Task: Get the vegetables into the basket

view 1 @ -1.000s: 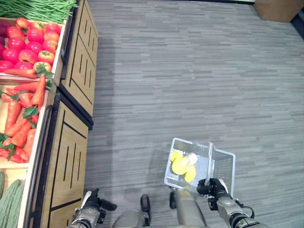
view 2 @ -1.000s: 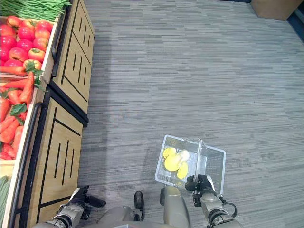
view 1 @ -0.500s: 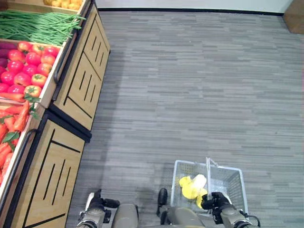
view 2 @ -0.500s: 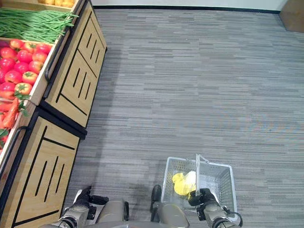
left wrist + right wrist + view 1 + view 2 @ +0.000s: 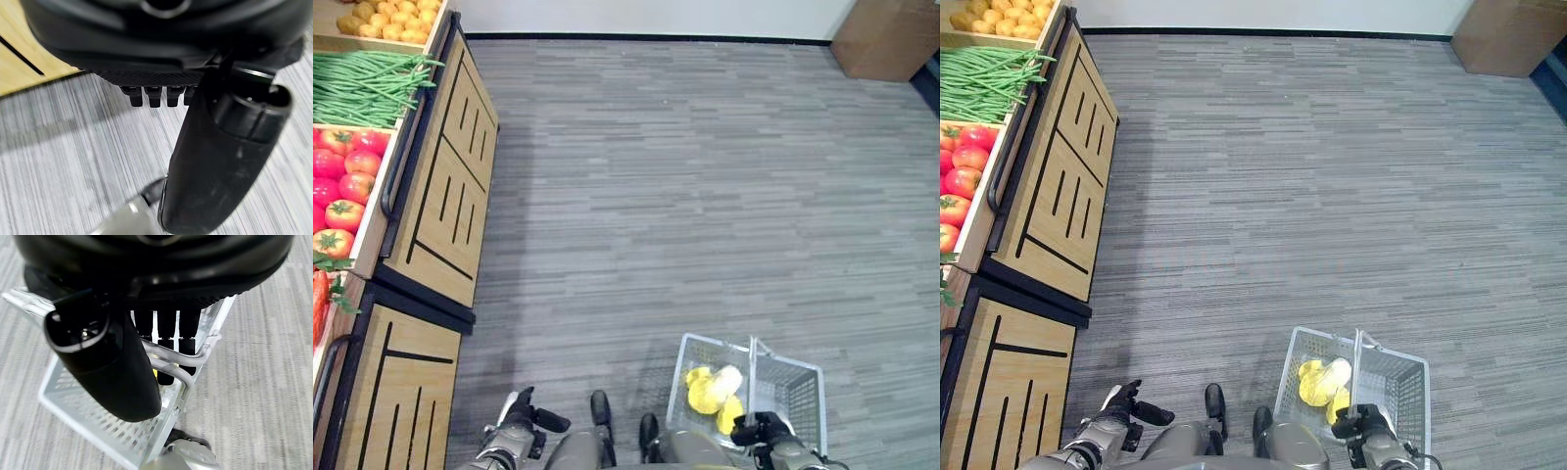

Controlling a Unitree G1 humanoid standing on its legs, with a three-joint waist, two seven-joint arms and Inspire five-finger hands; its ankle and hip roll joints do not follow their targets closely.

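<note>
Right wrist view shows the right hand [image 5: 112, 367] with its fingers [image 5: 166, 340] curled around the handle [image 5: 171, 367] of the white basket [image 5: 93, 423]. In the left eye view the basket hangs above the grey floor [image 5: 705, 186] with yellow vegetables [image 5: 710, 390] inside. The left hand [image 5: 521, 426] holds nothing, fingers spread open. Tomatoes [image 5: 342, 186] and green beans [image 5: 362, 83] lie on the wooden counter [image 5: 435, 220], well apart from the basket.

Near right, the right hand [image 5: 1363, 427] grips the handle [image 5: 1357, 367] of a wire basket [image 5: 1405, 384] (yellow vegetables [image 5: 1319, 382] inside). The left hand [image 5: 1126, 411] hangs near left, by the stand [image 5: 1043, 186] with tomatoes [image 5: 960, 176] and beans [image 5: 984, 83].
</note>
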